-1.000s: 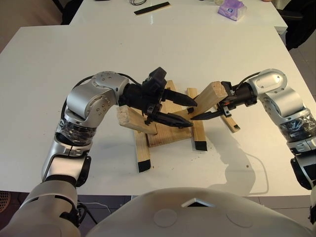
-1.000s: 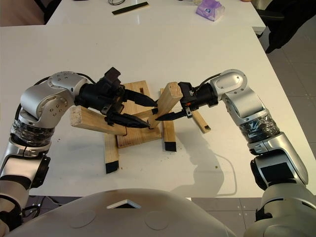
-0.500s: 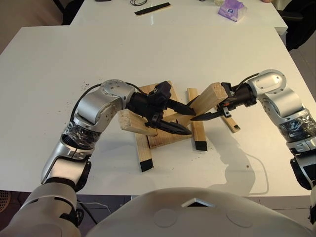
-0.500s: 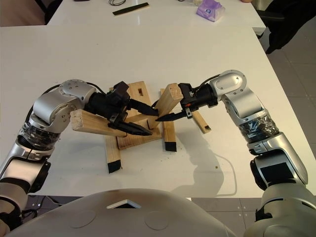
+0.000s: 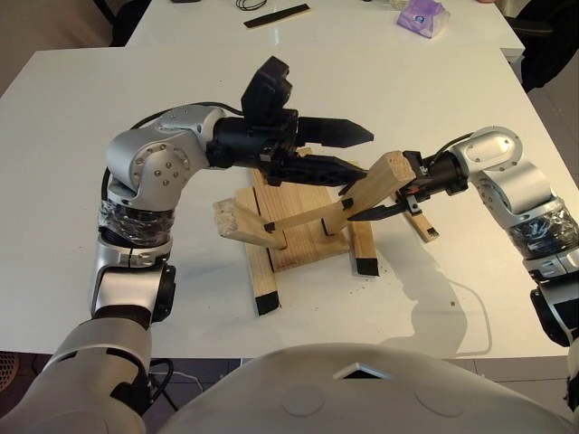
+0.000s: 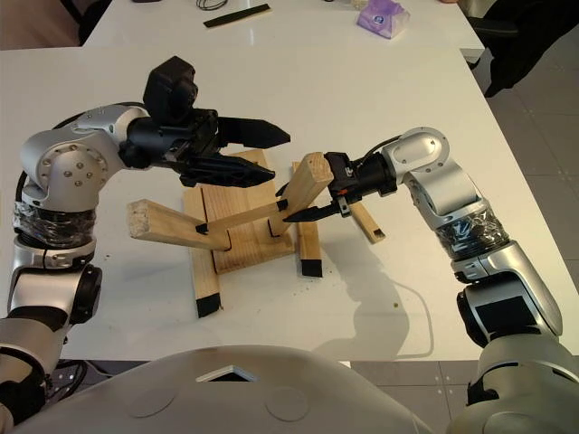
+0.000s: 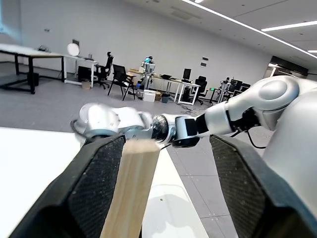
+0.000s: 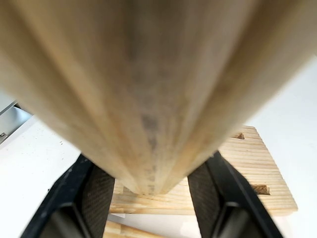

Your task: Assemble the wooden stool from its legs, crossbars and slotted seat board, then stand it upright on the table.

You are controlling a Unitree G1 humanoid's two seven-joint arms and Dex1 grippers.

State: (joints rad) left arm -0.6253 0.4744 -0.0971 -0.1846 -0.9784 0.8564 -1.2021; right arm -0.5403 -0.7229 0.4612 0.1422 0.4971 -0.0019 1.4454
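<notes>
White table point(image 5: 109, 108) bears one seat board point(image 5: 303, 246); right gripper point(image 5: 350, 203) clasps one leg point(image 5: 386, 172)

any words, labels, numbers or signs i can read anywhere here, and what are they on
No text can be read.
Any print on the purple packet on the far table: too small to read.
The seat board and leg: bare wood, no marks seen.

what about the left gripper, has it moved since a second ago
Yes. The left gripper was low over the middle of the seat board, by the crossbar; now it is raised, open, over the board's far edge.
</notes>
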